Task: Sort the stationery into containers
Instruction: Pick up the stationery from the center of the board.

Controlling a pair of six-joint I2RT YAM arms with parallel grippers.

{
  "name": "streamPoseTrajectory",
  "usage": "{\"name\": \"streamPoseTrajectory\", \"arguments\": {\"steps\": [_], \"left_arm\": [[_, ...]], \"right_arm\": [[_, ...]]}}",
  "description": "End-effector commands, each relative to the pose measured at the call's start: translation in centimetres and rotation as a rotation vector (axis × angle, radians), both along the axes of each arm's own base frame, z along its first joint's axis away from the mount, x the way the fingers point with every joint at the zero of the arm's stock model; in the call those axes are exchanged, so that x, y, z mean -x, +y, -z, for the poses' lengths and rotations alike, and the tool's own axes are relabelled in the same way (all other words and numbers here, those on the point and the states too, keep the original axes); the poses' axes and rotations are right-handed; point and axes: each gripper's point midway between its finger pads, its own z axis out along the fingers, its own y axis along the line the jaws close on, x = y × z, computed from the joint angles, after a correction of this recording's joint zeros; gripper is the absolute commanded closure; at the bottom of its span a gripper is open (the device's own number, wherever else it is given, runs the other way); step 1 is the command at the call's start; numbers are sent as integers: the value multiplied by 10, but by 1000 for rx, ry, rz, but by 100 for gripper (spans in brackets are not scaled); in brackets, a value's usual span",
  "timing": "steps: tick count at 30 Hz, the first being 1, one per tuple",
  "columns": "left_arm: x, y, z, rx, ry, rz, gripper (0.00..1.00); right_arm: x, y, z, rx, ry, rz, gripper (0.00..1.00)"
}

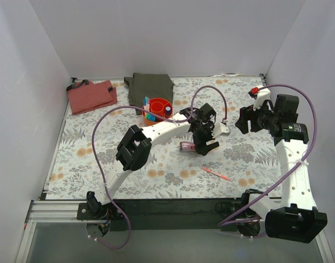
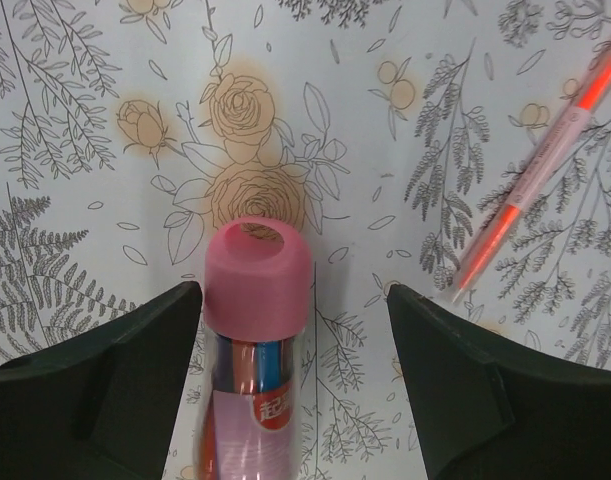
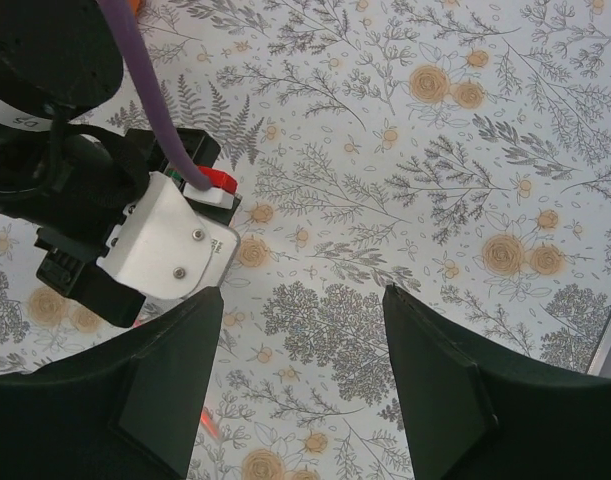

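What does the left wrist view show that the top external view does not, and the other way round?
Only left wrist: the red label on the fat pink-capped clear tube, lying inside the open left pincer. Only top: the round orange plastic bowl, folded olive-green cloth, folded red cloth. Both: the tube, the thin orange-red pen, the floral table cover.
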Motion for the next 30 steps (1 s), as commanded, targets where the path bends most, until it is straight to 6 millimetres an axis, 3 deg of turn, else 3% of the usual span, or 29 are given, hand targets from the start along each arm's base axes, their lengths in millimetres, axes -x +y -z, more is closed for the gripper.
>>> {"name": "streamPoseTrajectory", "arguments": {"steps": [1, 15, 17, 20, 21, 23, 25, 27, 30], "left_arm": [[-14, -2, 7, 3, -40, -27, 25], [-20, -4, 33, -21, -61, -10, 33], [-20, -2, 37, -33, -64, -2, 42], [-22, 3, 43, -65, -73, 22, 61], [-21, 7, 44, -85, -78, 38, 73], [-22, 12, 42, -97, -77, 47, 82], [-22, 13, 29, -85, -56, 55, 94], [-27, 14, 5, -48, -43, 38, 99], [-46, 5, -58, 95, -85, -18, 100]], "right_arm": [[-7, -2, -19, 27, -65, 1, 26], [-8, -3, -15, -3, -26, 38, 26], [-9, -3, -14, 0, -23, 42, 26], [-11, -6, -14, 4, -16, 53, 26], [-11, -6, -15, 4, -19, 55, 26], [-12, -6, -15, 5, -15, 56, 26], [-14, -7, -15, 8, -13, 59, 26], [-15, -8, -15, 11, -13, 63, 26], [-18, -9, -17, 14, -14, 65, 26]]}}
